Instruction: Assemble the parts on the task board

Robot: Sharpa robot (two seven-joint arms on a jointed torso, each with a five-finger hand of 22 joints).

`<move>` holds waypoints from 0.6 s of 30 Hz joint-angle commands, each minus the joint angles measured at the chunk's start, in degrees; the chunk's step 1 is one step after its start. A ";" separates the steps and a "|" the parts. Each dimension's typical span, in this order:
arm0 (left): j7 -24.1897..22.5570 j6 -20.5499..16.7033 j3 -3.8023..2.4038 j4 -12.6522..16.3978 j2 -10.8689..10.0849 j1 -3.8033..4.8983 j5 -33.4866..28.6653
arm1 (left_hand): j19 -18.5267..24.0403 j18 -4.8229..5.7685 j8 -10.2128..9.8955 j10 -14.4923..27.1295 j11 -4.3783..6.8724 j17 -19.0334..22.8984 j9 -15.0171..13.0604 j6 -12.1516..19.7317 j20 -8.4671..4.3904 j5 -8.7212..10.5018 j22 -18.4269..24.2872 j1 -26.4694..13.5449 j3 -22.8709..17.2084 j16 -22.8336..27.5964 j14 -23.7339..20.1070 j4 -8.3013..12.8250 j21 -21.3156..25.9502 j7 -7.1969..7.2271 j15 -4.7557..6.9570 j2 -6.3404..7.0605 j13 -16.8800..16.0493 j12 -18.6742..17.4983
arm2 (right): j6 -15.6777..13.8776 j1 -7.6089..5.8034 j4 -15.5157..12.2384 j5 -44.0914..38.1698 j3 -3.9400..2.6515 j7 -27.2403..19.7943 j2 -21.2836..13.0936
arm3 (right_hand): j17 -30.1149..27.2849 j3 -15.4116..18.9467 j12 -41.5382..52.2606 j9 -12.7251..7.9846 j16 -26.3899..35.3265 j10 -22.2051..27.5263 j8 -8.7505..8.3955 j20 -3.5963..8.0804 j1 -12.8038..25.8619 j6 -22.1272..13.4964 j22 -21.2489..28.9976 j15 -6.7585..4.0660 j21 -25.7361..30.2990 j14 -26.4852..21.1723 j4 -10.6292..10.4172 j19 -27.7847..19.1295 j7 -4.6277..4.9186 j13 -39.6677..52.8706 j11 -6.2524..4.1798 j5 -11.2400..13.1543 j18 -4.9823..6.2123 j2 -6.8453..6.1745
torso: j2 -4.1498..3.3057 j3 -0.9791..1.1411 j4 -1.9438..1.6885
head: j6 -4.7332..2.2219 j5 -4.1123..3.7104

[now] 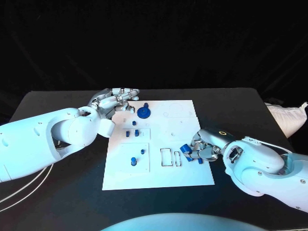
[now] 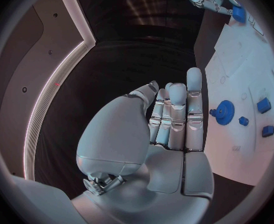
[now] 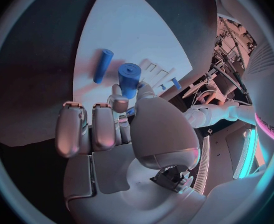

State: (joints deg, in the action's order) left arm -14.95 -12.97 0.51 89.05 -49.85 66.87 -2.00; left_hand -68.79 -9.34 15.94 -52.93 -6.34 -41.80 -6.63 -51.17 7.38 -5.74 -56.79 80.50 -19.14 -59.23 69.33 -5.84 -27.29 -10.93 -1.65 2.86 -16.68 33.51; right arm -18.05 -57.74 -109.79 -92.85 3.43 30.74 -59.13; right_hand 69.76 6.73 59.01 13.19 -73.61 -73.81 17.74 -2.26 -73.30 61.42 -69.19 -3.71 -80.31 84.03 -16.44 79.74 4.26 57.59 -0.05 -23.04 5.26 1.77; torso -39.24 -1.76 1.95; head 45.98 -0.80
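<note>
The white task board (image 1: 169, 173) lies in the middle of the table. My right hand (image 1: 204, 150) is over the board's right edge and pinches a short blue peg (image 3: 129, 79) between thumb and finger; the peg shows as blue at the fingertips (image 1: 190, 155). A second blue peg (image 3: 102, 64) lies loose on the board just past it. My left hand (image 1: 114, 101) hovers at the board's far left corner with straight fingers (image 2: 174, 117) and holds nothing. A blue gear (image 1: 144, 112) sits on the board close to that hand, also seen as the gear (image 2: 223, 112).
Several small blue parts (image 1: 134, 133) lie down the board's left half, with two more (image 1: 134, 160) lower. Narrow slots (image 1: 167, 158) are cut beside my right hand. A white cloth bundle (image 1: 288, 118) rests at the black table's (image 1: 50, 103) right edge.
</note>
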 commanded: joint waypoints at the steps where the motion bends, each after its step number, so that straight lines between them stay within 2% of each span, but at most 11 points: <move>1: -0.56 0.33 -0.04 0.04 0.09 -0.01 0.33 | 0.12 -1.10 0.19 0.35 0.10 0.04 0.05 0.31 0.04 0.14 0.06 -0.07 0.20 0.20 -0.47 0.09 0.34 0.10 -0.02 0.14 0.09 0.34 | -8.88 -0.19 -0.95 4.19 -0.10 -2.45 -0.44 | -0.06 0.01 -0.26 1.08 -0.15 -0.43 0.11 0.21 -1.27 -0.13 0.04 -0.57 -0.23 2.86 0.38 0.32 -0.35 -0.04 -0.40 -0.66 -0.99 0.22 | -0.01 -0.02 -0.05 | -0.06 -0.12; 5: -0.54 0.40 -0.04 0.01 0.17 -0.01 0.34 | 0.12 -1.10 0.19 0.35 0.10 0.04 0.05 0.31 0.04 0.14 0.06 -0.07 0.20 0.20 -0.47 0.09 0.34 0.10 -0.02 0.14 0.09 0.34 | -10.15 -0.43 -1.72 6.95 -0.18 -2.61 -0.62 | -0.13 0.00 -0.40 1.10 -0.09 -0.37 0.10 0.22 -1.35 -0.15 0.16 -0.57 -0.18 2.84 0.39 0.26 -0.35 -0.15 -0.40 -0.73 -0.97 0.23 | -0.04 0.01 -0.10 | -0.08 -0.05; 11: -0.55 0.44 -0.04 -0.01 0.21 -0.01 0.34 | 0.12 -1.10 0.19 0.35 0.10 0.04 0.05 0.31 0.04 0.14 0.06 -0.07 0.20 0.20 -0.47 0.09 0.34 0.10 -0.02 0.14 0.09 0.34 | -9.32 -0.55 -2.23 9.36 -0.22 -2.25 -0.03 | -0.33 0.18 -0.74 1.18 0.07 -0.19 0.03 0.22 -1.26 -0.27 0.38 -0.55 -0.08 2.78 0.24 0.14 -0.26 -0.36 -0.34 -0.77 -0.93 0.13 | -0.06 -0.03 -0.06 | 0.03 0.09; 13: -0.54 0.46 -0.04 0.00 0.23 -0.01 0.34 | 0.12 -1.10 0.19 0.35 0.10 0.04 0.05 0.31 0.04 0.14 0.06 -0.07 0.20 0.20 -0.47 0.09 0.34 0.10 -0.02 0.14 0.09 0.34 | -7.93 -0.57 -2.26 9.94 -0.22 -1.94 0.40 | -0.41 0.42 -0.93 1.25 0.14 -0.09 -0.03 0.21 -1.10 -0.36 0.49 -0.51 -0.03 2.74 0.11 0.06 -0.19 -0.43 -0.29 -0.75 -0.91 -0.04 | -0.04 -0.04 -0.04 | 0.10 0.14; 18: -0.51 0.54 -0.04 0.02 0.35 -0.01 0.34 | 0.12 -1.10 0.19 0.35 0.10 0.04 0.05 0.31 0.04 0.14 0.06 -0.07 0.20 0.20 -0.47 0.09 0.34 0.10 -0.02 0.14 0.09 0.34 | -1.76 -0.56 -1.69 11.51 -0.21 -0.75 2.12 | -1.41 1.63 -2.82 1.53 1.05 0.98 -0.38 0.03 0.01 -0.90 1.86 -0.26 0.65 2.40 -0.12 -0.74 0.13 -1.78 0.03 0.40 -0.64 -0.65 | -0.01 -0.10 -0.12 | 0.24 0.16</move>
State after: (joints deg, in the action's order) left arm -14.94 -12.97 0.51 88.96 -49.65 66.87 -1.93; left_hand -68.79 -9.34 15.94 -52.93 -6.34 -41.80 -6.64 -51.17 7.38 -5.74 -56.80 80.51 -19.14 -59.23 69.33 -5.84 -27.29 -10.93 -1.65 2.86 -16.69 33.51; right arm -24.56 -58.33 -111.64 -83.66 3.22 29.32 -57.31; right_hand 68.43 8.15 56.38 14.78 -72.82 -73.23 17.73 -2.27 -74.21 60.81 -67.43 -3.92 -79.90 83.82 -16.60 79.27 4.42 55.90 -0.11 -22.83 5.27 1.93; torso -39.28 -1.79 1.88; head 46.13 -0.62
